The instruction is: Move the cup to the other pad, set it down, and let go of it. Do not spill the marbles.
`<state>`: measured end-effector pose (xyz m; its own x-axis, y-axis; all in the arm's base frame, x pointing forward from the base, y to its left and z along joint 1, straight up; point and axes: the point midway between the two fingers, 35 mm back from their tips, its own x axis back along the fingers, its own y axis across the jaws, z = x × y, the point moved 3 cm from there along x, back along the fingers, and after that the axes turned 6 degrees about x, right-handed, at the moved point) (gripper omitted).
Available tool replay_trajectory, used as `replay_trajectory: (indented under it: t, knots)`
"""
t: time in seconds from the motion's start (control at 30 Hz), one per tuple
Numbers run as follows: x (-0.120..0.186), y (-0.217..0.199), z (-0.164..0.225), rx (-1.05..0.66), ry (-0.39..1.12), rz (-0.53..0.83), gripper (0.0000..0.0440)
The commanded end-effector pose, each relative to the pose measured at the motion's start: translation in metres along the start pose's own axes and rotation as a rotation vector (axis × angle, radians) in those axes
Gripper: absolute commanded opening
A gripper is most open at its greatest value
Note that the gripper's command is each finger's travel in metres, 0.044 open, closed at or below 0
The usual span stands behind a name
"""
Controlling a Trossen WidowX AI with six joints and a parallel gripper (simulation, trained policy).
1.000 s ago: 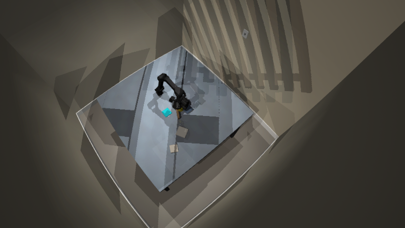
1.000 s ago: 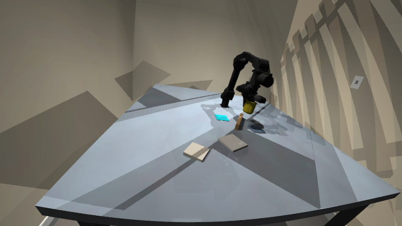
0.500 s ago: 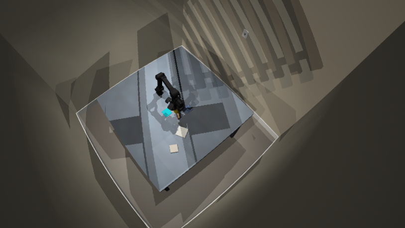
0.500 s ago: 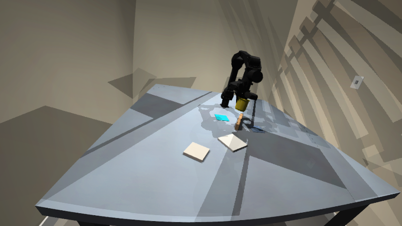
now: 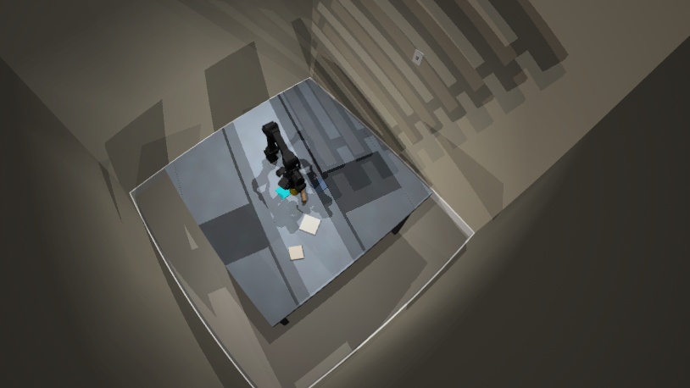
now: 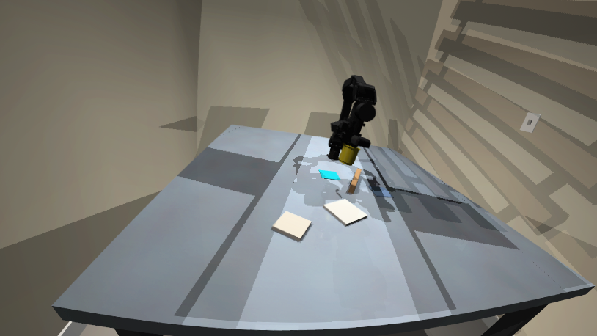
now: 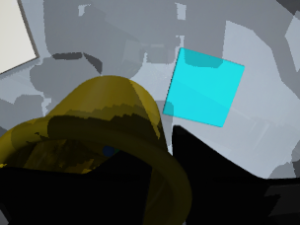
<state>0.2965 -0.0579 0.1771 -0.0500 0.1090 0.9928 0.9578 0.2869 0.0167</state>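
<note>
The claw [image 5: 295,189] [image 6: 348,146] [image 7: 163,131] pinches the yellow cup [image 5: 293,191] [image 6: 348,155] [image 7: 111,101] up above the counter [image 5: 241,183] [image 6: 267,267] [image 7: 266,148] — and the bright blue pad [image 5: 282,192] [image 6: 329,174] [image 7: 203,88] lies below, just off to one side of the cup.

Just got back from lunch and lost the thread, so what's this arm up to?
The robot arm's gripper is shut on a yellow cup, holding it above the table, near the bright blue pad. At least one marble shows inside. The wooden block and two pale square tiles lie on the table. The cup isn't on the pad yet.
</note>
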Motion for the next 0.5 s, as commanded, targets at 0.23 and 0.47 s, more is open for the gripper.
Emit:
replay_trajectory:
  t: [0.23, 0.47]
  knots:
    - [-0.015, -0.018, -0.007, -0.051, -0.009, -0.007, 0.0]
    - [-0.029, -0.029, -0.006, -0.08, -0.008, -0.008, 0.0]
